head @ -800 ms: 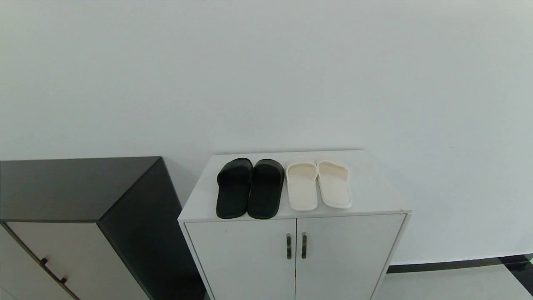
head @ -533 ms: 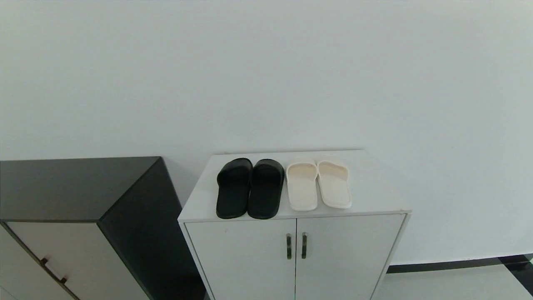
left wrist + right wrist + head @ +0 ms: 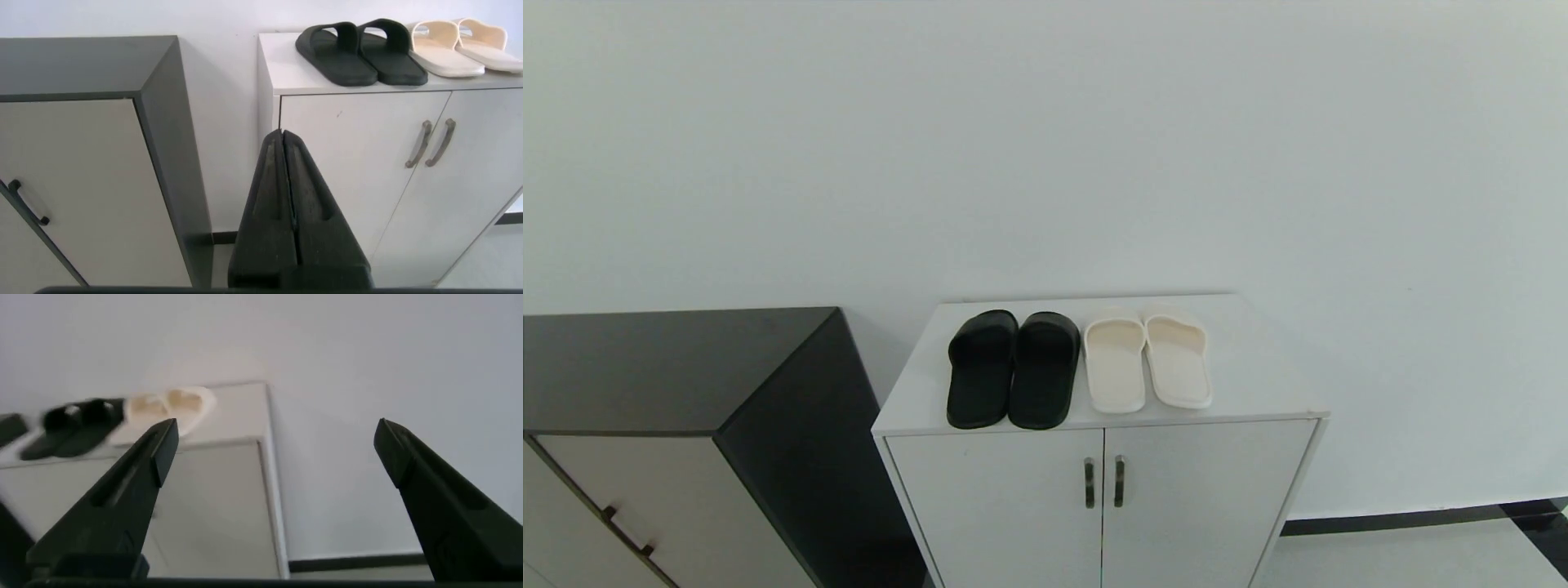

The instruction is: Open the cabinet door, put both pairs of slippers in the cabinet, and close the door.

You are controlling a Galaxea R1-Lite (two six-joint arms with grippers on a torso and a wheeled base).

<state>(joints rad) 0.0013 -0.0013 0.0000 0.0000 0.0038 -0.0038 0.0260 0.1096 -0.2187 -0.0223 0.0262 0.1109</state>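
Note:
A white two-door cabinet (image 3: 1192, 498) stands against the wall with both doors shut and two dark handles (image 3: 1103, 482) at the middle seam. On its top lie a black pair of slippers (image 3: 1011, 369) on the left and a cream pair of slippers (image 3: 1147, 359) on the right. In the left wrist view my left gripper (image 3: 283, 135) is shut with nothing in it, some way in front of the cabinet (image 3: 359, 131), low and to its left. In the right wrist view my right gripper (image 3: 276, 434) stands wide open, apart from the cabinet (image 3: 221, 498) and lower than its top.
A dark cabinet (image 3: 678, 367) with pale drawer fronts stands just left of the white one, with a narrow gap between them. A plain white wall runs behind. Pale floor with a dark skirting strip (image 3: 1405, 518) lies to the right.

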